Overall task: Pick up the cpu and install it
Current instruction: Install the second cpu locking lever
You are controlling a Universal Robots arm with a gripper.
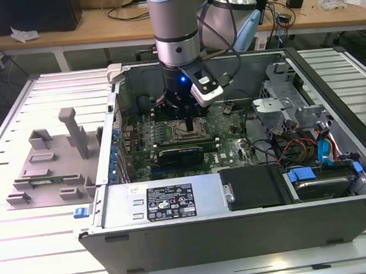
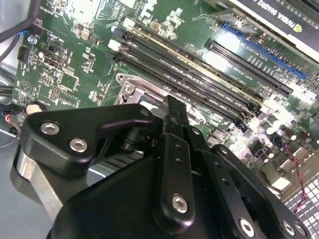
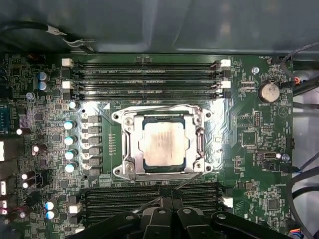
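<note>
The cpu [image 3: 162, 144], a square chip with a silver-grey metal top, lies flat inside the black-and-metal socket frame [image 3: 125, 149] on the green motherboard [image 3: 244, 124]. In the first wrist view my gripper [image 3: 171, 200] is just off one side of the socket, over the memory slots, with its fingers drawn together and nothing between them. In the exterior view the gripper [image 1: 189, 123] hangs straight down into the open computer case, right above the socket [image 1: 186, 135]. The second wrist view shows the black fingers [image 2: 172, 129] closed in front of the socket's corner [image 2: 130, 89].
The case's metal walls [image 1: 195, 235] ring the motherboard. A black card [image 1: 181, 154] lies just in front of the socket; a drive bay and cables [image 1: 308, 148] are at the exterior view's right. A grey fixture [image 1: 54, 163] sits on the table outside the case.
</note>
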